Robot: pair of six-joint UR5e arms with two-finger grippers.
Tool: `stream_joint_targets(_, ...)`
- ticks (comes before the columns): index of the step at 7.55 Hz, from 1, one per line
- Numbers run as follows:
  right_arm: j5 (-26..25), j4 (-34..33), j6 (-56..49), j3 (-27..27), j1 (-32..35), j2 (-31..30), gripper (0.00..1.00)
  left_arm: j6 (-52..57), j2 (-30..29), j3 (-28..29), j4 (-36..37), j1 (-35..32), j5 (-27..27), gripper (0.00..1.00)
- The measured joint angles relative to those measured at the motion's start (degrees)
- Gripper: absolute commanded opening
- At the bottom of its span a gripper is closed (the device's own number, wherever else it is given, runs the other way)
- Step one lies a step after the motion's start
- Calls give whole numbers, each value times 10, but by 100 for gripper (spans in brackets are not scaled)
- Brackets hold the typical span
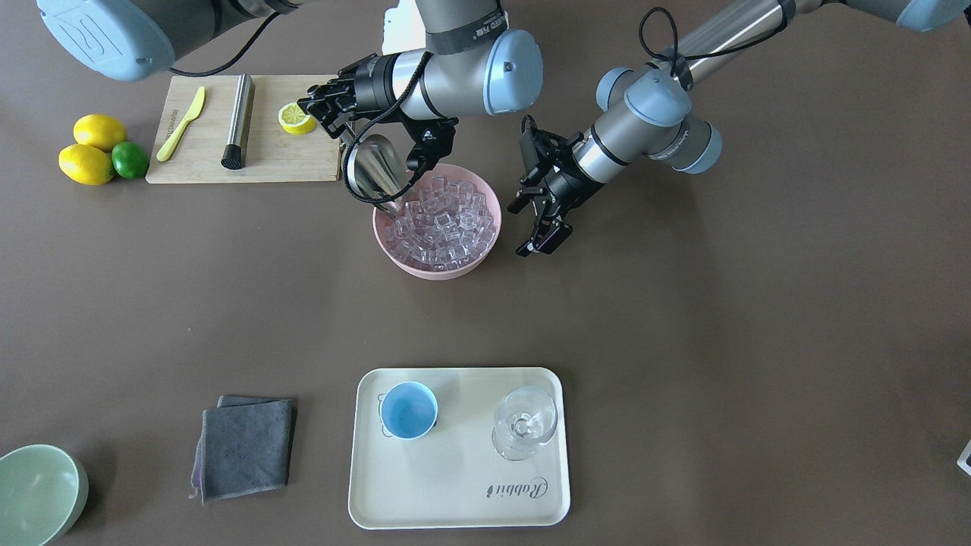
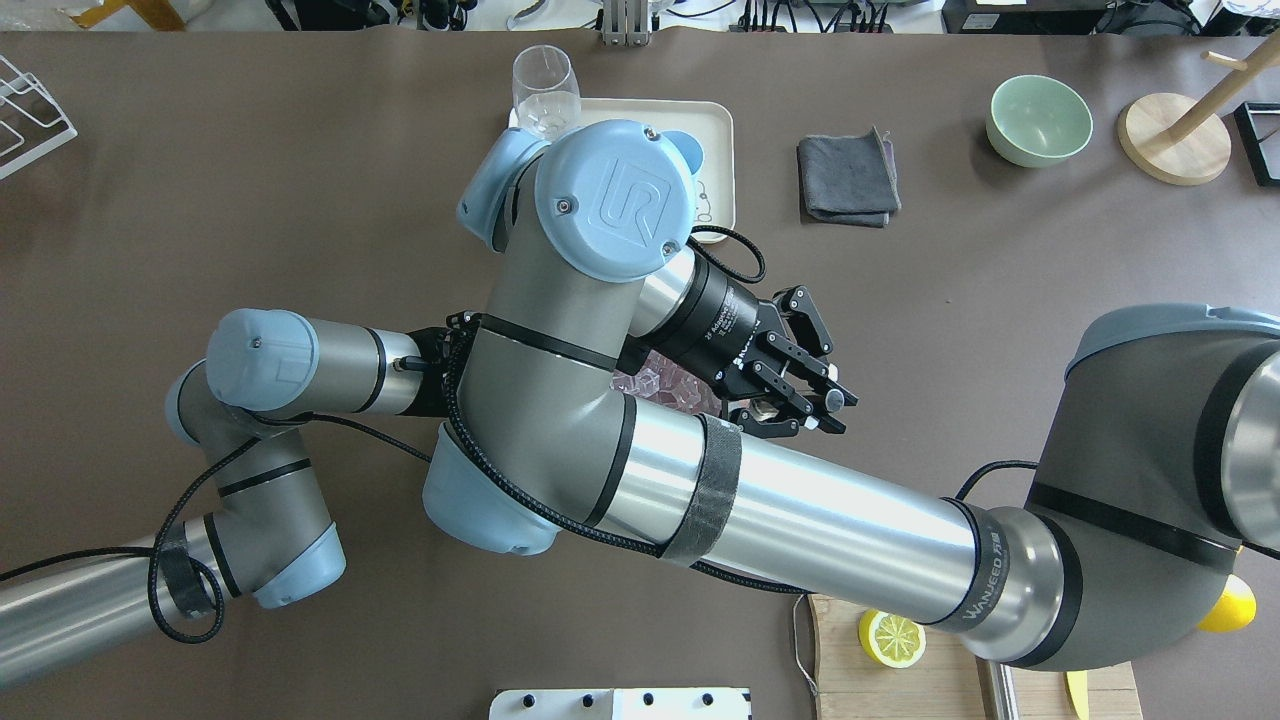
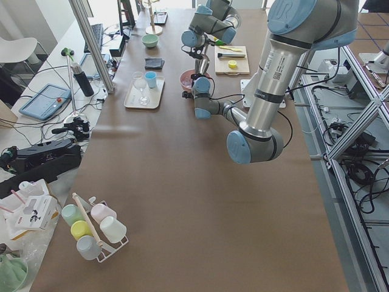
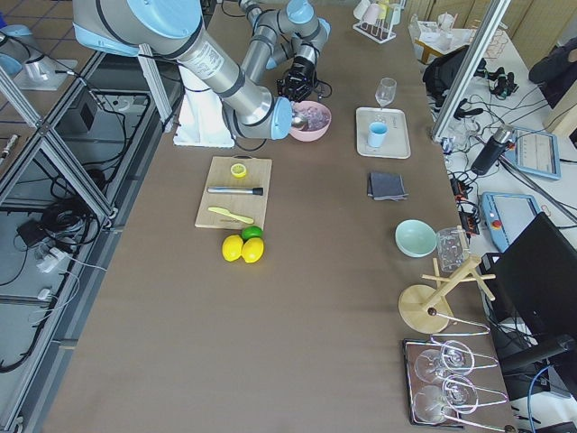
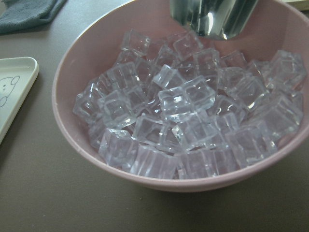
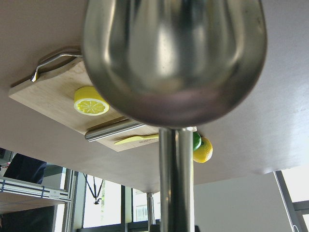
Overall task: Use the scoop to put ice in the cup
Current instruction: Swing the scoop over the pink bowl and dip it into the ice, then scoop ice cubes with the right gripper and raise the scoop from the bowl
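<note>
Scoop (image 1: 377,173) pinched by handle in right gripper (image 1: 334,125) jaws; long axis steep, mouth pointed down into ice (image 1: 444,220) at rim of pink bowl (image 1: 444,271), mid-tabletop (image 1: 683,341). Left gripper (image 1: 531,227) jaws spread, just beside bowl's opposite side. Cutting board (image 1: 281,163) close beside scoop. Cup (image 1: 408,409) upright on tray (image 1: 455,516) beside glass (image 1: 525,423), near edge far from robot, well apart from bowl.

We've got only a narrow strip of open counter (image 1: 683,341) between the pink bowl (image 1: 440,271) and the tray (image 1: 455,493). The scoop (image 1: 375,171) blocks one side of the bowl, left tool (image 1: 533,227) the other; glass (image 1: 525,425) stands near the cup (image 1: 408,409).
</note>
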Motion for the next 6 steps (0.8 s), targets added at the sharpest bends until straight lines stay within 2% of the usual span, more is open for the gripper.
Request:
stream_joint_targets(4,-1,61,15,-37,-1,-2,0,0,1,0,0,-1,0,99)
stream_joint_targets(6,-1,89,22,-37,-8,-8,0,0,1,1,0,-1,0,99)
